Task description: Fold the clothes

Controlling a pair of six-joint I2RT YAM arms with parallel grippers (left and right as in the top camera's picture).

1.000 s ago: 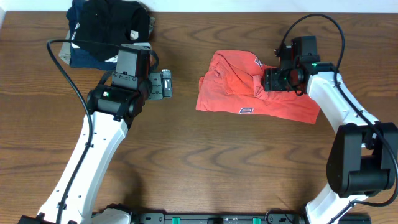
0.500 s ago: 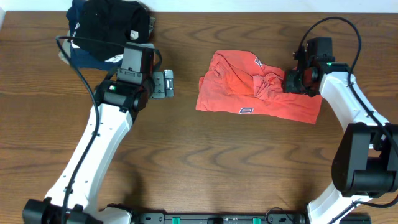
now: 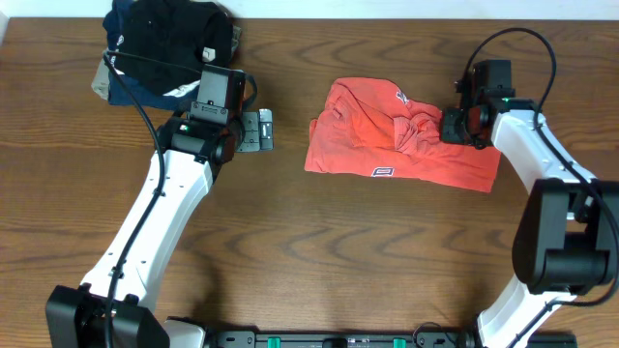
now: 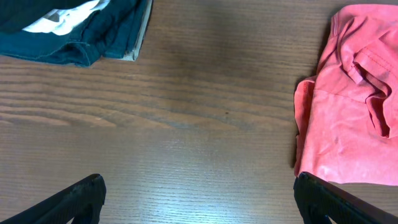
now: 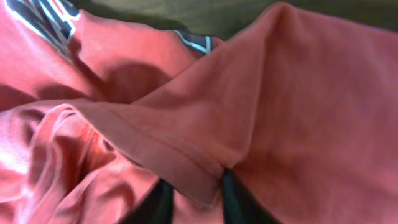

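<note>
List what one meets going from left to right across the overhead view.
In order: pile of dark folded garments → left gripper → red-orange T-shirt. The right gripper lies over the T-shirt's right part, so it has no place of its own.

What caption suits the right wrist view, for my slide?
Close-up: the right tool pinches a hemmed fold of the red shirt.

White arms point(image 3: 145, 230), black joints point(image 3: 553, 253)

The right jaws pulled the T-shirt point(image 3: 360, 130) fold rightward; the left arm point(image 3: 166, 198) advanced.
</note>
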